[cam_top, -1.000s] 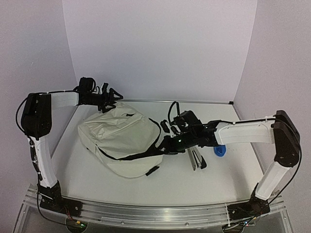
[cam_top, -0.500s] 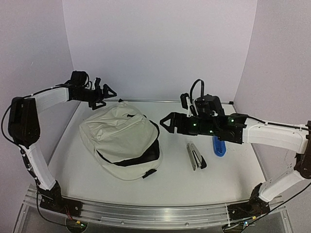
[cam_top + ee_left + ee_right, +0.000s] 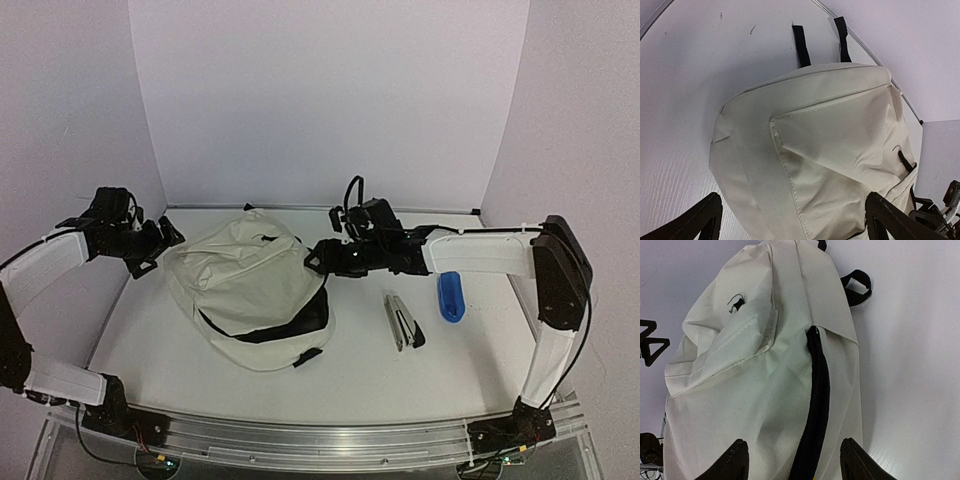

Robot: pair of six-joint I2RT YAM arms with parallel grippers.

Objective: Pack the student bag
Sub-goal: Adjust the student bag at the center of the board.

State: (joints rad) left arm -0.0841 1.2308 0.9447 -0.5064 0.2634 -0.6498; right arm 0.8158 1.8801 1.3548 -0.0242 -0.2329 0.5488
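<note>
White bench (image 3: 400, 390) holds a big cream cloth student bag (image 3: 245, 285); left tool (image 3: 158, 246) and right tool (image 3: 316, 258) both spread, empty. Right tool might squash the bag's opening shut.

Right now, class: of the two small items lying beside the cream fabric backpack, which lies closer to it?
The slim grey-and-black stapler; the rounded blue object lies beyond it, farther from the backpack.

A grey-black stapler (image 3: 403, 322) lies right of centre on a white table (image 3: 400, 385). A small blue oblong object (image 3: 451, 296) lies just right of it, not touching. Pale lilac walls (image 3: 330, 100) stand behind.
</note>
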